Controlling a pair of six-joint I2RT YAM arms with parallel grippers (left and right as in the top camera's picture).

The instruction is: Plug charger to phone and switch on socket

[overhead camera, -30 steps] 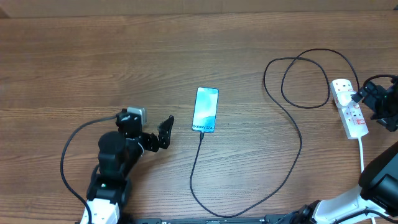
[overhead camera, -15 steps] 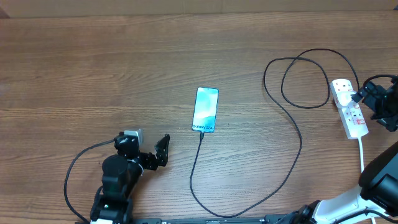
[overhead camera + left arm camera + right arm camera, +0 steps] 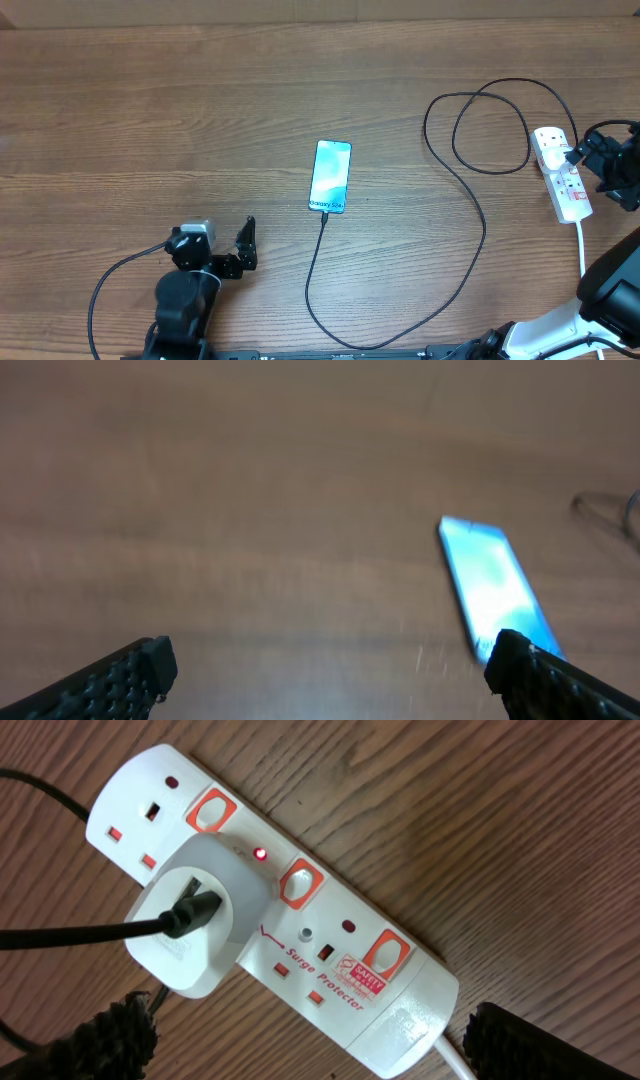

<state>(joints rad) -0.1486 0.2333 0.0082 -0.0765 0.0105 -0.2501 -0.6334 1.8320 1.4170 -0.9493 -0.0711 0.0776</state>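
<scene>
The phone [image 3: 331, 176] lies flat mid-table with its blue screen up; it also shows, blurred, in the left wrist view [image 3: 490, 585]. The black charger cable [image 3: 478, 235] meets the phone's near short edge, loops along the front and runs up to a white adapter [image 3: 195, 925] plugged into the socket [image 3: 563, 178]. A small red light [image 3: 260, 853] glows on the socket [image 3: 400, 995]. My left gripper [image 3: 246, 246] is open near the front left, well short of the phone, with nothing between its fingers [image 3: 120, 678]. My right gripper [image 3: 325, 1055] hangs open over the socket's middle.
The socket's white cord [image 3: 582, 245] runs toward the front right edge beside the right arm's base [image 3: 610, 290]. The left arm's own black cable [image 3: 110, 285] curves at the front left. Bare wooden table [image 3: 150, 110] lies behind and left of the phone.
My left gripper has drawn back toward the front left edge, away from the phone, staying open. The right gripper, phone, cable and socket have not moved.
</scene>
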